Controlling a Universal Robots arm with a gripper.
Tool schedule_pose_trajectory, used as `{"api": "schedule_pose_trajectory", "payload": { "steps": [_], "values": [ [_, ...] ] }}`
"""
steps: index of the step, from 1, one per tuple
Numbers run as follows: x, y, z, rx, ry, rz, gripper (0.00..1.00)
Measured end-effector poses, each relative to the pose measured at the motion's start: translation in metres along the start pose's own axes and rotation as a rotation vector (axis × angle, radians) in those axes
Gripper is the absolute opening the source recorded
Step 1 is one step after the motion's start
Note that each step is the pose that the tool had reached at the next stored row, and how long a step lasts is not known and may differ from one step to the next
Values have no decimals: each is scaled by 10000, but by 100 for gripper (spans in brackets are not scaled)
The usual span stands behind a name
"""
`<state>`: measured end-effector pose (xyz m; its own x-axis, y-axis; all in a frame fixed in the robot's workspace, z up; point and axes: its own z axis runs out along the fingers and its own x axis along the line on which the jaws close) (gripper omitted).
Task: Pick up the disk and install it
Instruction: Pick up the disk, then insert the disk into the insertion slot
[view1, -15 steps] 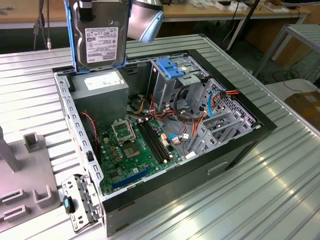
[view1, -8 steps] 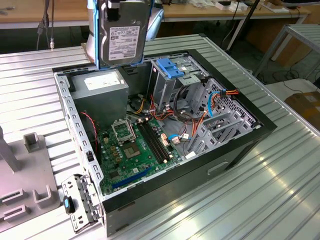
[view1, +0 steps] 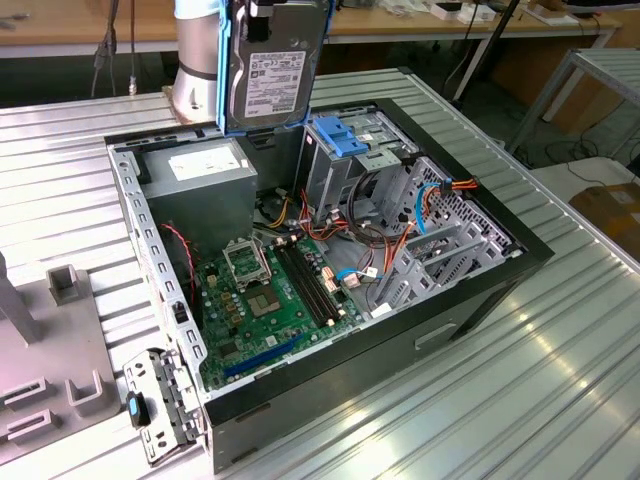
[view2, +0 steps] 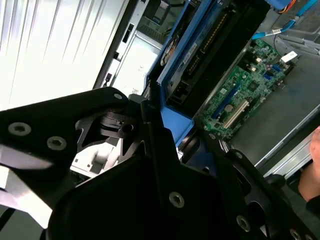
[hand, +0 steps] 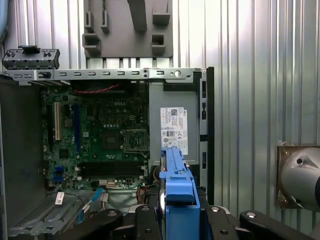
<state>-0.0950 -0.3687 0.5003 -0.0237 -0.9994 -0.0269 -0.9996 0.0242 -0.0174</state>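
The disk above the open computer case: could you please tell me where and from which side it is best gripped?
Grip the disk at its upper end, on the blue carrier, coming from above and squeezing the two flat faces. It hangs on edge, which leaves the lower end free; the hand looks clamped just so.

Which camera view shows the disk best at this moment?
The exterior view: the disk hangs upright above the open computer case, its labelled grey face toward the camera. The first wrist view shows its blue carrier edge-on; the second wrist view shows one side obliquely.
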Motion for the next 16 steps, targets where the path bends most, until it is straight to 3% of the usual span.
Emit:
{"api": "schedule_pose_trajectory", "payload": {
  "steps": [9,16],
  "values": [
    [9,-5,0,0,-1,-2,37],
    [99,-9,-2,0,1,-1,37]
  ]
}}
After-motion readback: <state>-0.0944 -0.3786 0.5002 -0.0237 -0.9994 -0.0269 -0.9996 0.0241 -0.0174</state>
